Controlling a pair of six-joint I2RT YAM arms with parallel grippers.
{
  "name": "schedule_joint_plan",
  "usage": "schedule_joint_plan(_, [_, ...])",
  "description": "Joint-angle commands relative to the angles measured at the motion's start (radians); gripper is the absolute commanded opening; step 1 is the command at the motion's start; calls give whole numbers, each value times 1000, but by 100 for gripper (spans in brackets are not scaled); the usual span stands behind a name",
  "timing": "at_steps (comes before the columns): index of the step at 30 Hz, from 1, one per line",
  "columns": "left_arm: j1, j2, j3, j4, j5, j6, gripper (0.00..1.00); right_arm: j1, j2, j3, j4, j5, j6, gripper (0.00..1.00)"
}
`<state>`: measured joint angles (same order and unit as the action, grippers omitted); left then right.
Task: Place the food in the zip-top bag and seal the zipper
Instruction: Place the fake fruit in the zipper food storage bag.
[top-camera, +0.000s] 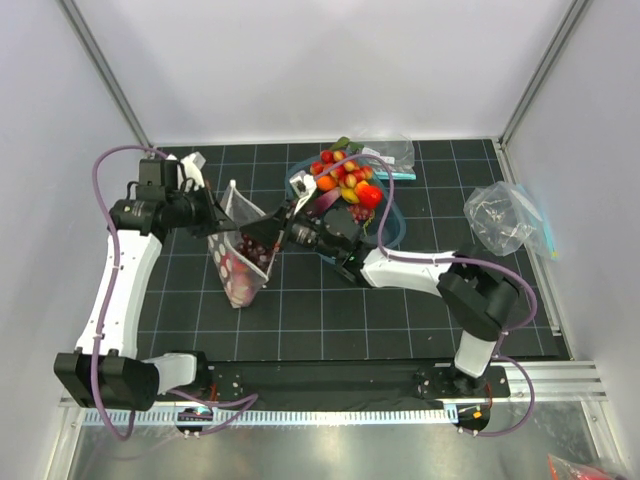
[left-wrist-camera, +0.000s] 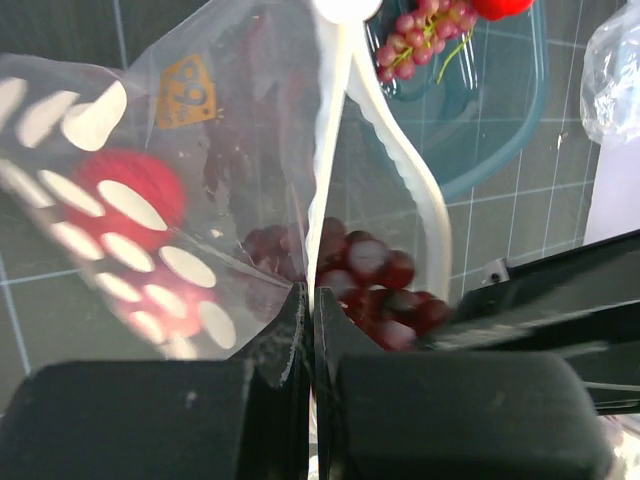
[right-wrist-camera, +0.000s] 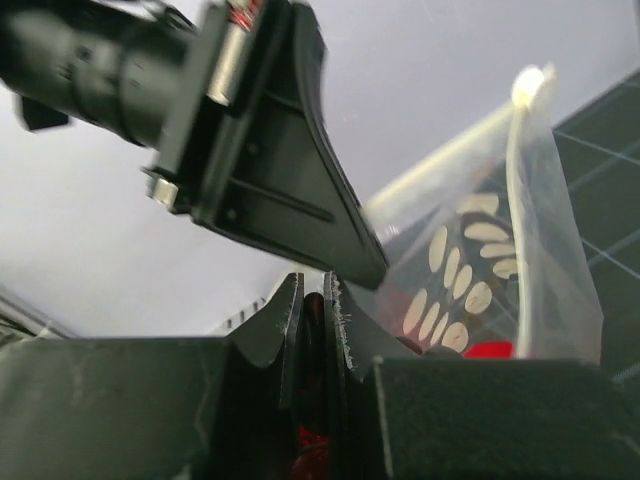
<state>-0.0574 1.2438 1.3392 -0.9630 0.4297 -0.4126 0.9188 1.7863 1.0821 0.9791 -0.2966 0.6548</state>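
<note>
Two grippers meet at the zip-top bag (top-camera: 240, 262), which stands on the table (top-camera: 330, 310) left of the blue tray (top-camera: 392, 228). The left gripper (left-wrist-camera: 310, 300) is clamped on one side of the zipper (left-wrist-camera: 335, 130), holding the mouth up and agape. The right gripper (top-camera: 262, 232) is pinched on the grape bunch (left-wrist-camera: 368, 285), which sits just inside the mouth; a red tomato (left-wrist-camera: 125, 195) lies deeper in (seen through the dotted wall). Filling is the step in hand. Next, the right jaws probably need to release the grapes, then back out without dragging the rim, since more food waits in the tray
</note>
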Motion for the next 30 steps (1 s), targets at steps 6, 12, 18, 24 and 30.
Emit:
schedule_joint_plan(6, [7, -55, 31, -3, -25, -3, 0, 80, -151, 35, -270, 261, -239, 57])
schedule_joint_plan(12, [7, -57, 28, -13, -19, 24, 0, 104, -212, 202, -649, 396, -285, 75])
schedule_joint_plan(18, [4, -56, 15, -5, 0, 29, 0, 106, -298, 297, -1015, 482, -288, 59])
schedule_joint_plan(24, [-5, -64, 26, -6, 1, 29, 0, 104, -275, 386, -1308, 528, -314, 56])
schedule_joint_plan(30, [-5, -76, 17, -3, 9, 31, 0, 91, -196, 418, -1401, 528, -279, 56])
